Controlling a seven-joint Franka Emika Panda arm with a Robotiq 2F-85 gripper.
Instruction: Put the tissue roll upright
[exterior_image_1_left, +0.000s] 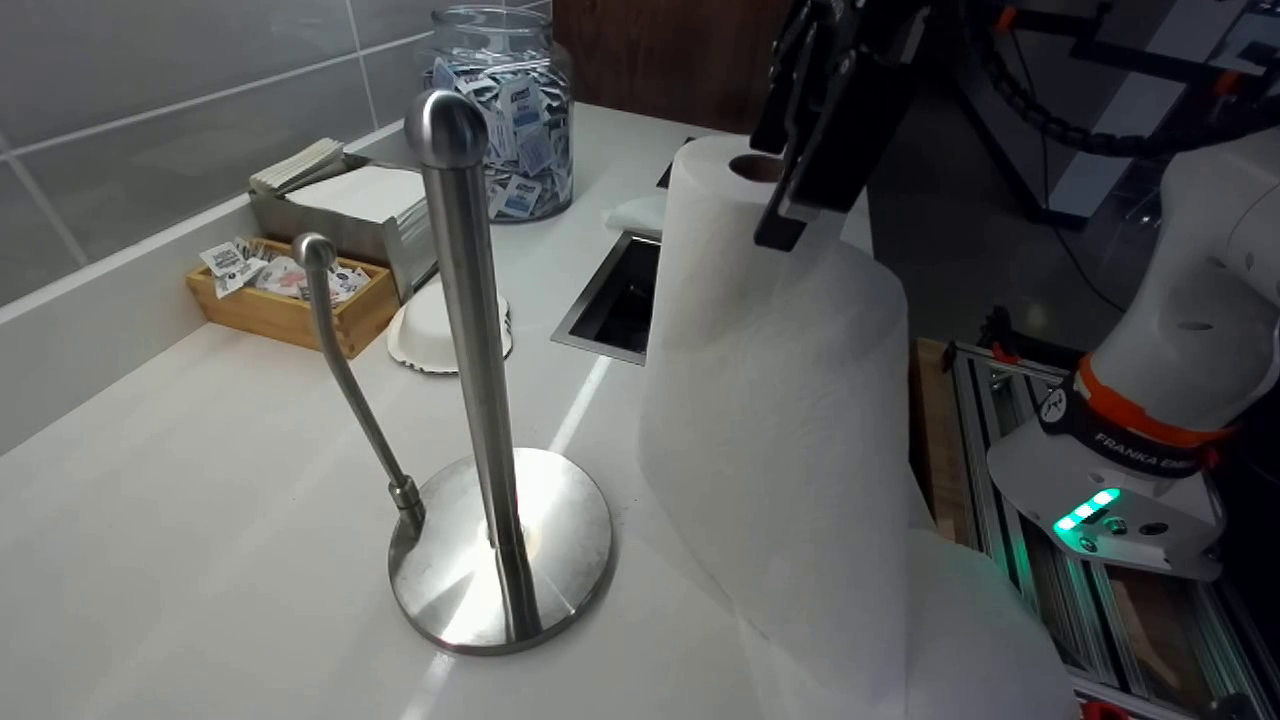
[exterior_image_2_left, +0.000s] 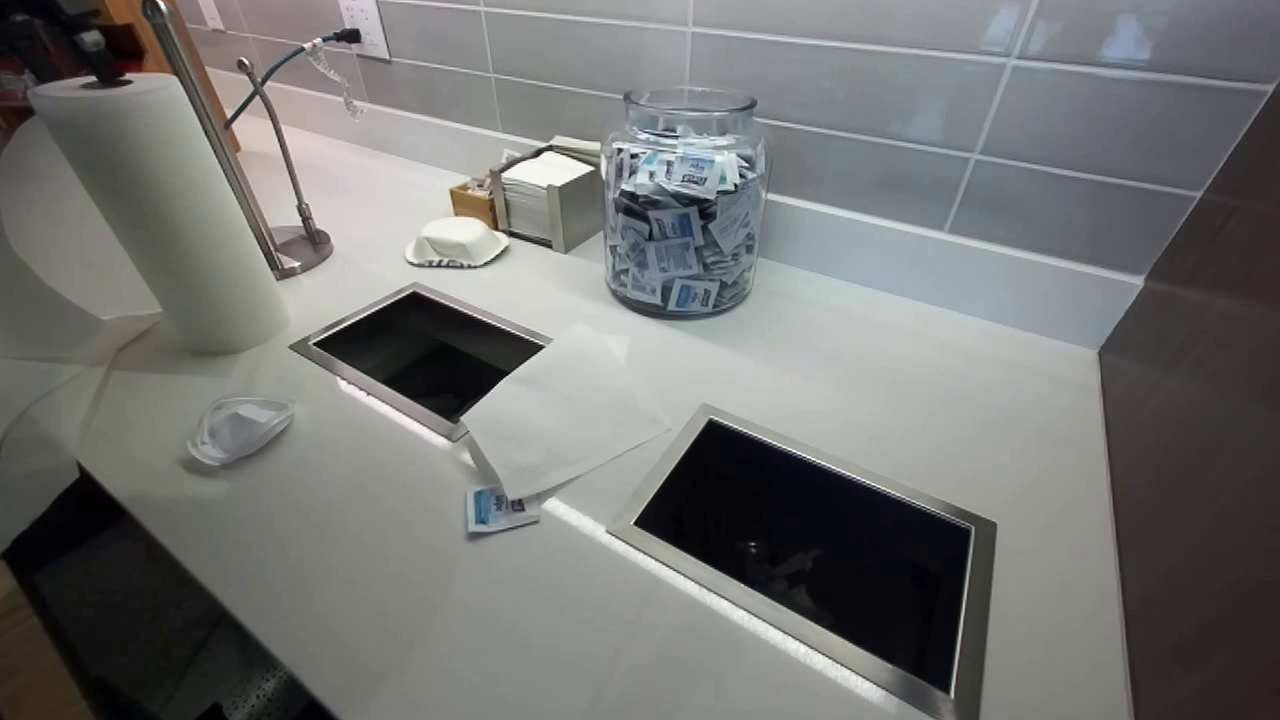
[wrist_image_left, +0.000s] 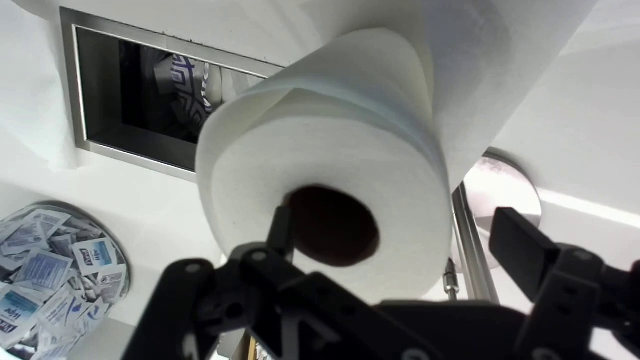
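The tissue roll (exterior_image_1_left: 770, 420) is a thick white cylinder standing on its end on the counter, beside the steel stand (exterior_image_1_left: 475, 350). It also shows in an exterior view (exterior_image_2_left: 165, 220), with a loose sheet hanging from it over the counter edge. In the wrist view the roll's top (wrist_image_left: 320, 150) and dark core hole face me. My gripper (wrist_image_left: 400, 227) is open above the roll top. One finger is at the rim of the core hole; the other is outside the roll, near the stand's pole (wrist_image_left: 472, 245). Whether the finger touches the core I cannot tell.
A glass jar of wipes (exterior_image_2_left: 685, 220), a napkin holder (exterior_image_2_left: 550, 195), a wooden box (exterior_image_1_left: 290, 295) and an upturned paper bowl (exterior_image_2_left: 455, 243) stand toward the wall. Two framed counter openings (exterior_image_2_left: 800, 550) lie beyond the roll. A clear plastic item (exterior_image_2_left: 240, 430) lies near the edge.
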